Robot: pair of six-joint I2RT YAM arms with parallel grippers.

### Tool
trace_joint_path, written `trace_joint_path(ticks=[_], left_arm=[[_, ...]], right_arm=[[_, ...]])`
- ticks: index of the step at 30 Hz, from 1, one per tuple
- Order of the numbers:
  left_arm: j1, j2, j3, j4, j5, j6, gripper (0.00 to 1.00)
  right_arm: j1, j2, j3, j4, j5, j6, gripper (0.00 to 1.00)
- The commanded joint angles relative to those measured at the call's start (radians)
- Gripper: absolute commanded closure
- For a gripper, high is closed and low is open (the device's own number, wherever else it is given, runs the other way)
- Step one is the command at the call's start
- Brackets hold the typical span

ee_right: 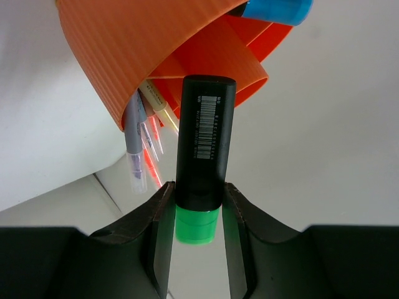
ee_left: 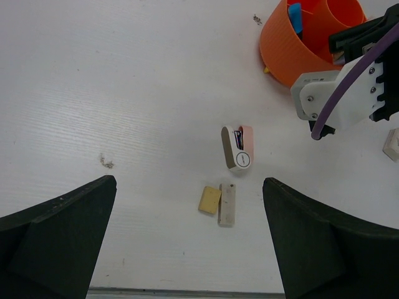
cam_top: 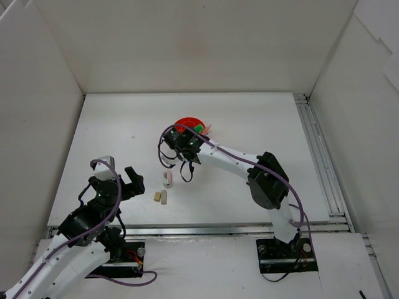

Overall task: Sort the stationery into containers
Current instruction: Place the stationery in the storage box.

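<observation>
The round orange organiser [cam_top: 186, 123] stands at the table's middle back; it also shows in the left wrist view [ee_left: 293, 50] and the right wrist view [ee_right: 149, 50]. My right gripper [ee_right: 197, 205] is shut on a black highlighter with a green end [ee_right: 202, 137], holding it at the organiser's rim [cam_top: 197, 129]. Several pens [ee_right: 142, 140] and a blue-ended highlighter [ee_right: 277, 9] sit in the organiser. My left gripper [ee_left: 188, 187] is open and empty, raised to the left of a tan eraser [ee_left: 209, 199] and a pale grey-white eraser [ee_left: 227, 204] lying side by side [cam_top: 160, 197].
A small pink-and-white stapler-like item [ee_left: 237, 147] lies between the erasers and the organiser [cam_top: 167, 179]. A small white piece [ee_left: 392, 144] lies at the right edge of the left wrist view. White walls enclose the table; a rail runs along its right side [cam_top: 315, 149].
</observation>
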Motion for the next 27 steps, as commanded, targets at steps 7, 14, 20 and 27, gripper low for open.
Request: trace_joint_path(ticks=[7, 14, 20, 27], left_arm=[[-0.004, 0.032, 0.003, 0.027, -0.021, -0.019, 0.00], [-0.004, 0.015, -0.022, 0.030, -0.012, -0.028, 0.00], [-0.004, -0.014, -0.042, 0.036, 0.013, -0.024, 0.01], [-0.004, -0.008, -0.049, 0.061, 0.036, -0.007, 0.00]], right_arm=[[0.014, 0.028, 0.063, -0.041, 0.014, -0.088, 0.75], [0.011, 0.097, 0.149, -0.042, 0.033, -0.079, 0.73], [0.017, 0.140, 0.190, -0.041, 0.080, -0.087, 0.73], [0.040, 0.152, 0.195, -0.042, 0.085, -0.070, 0.61]])
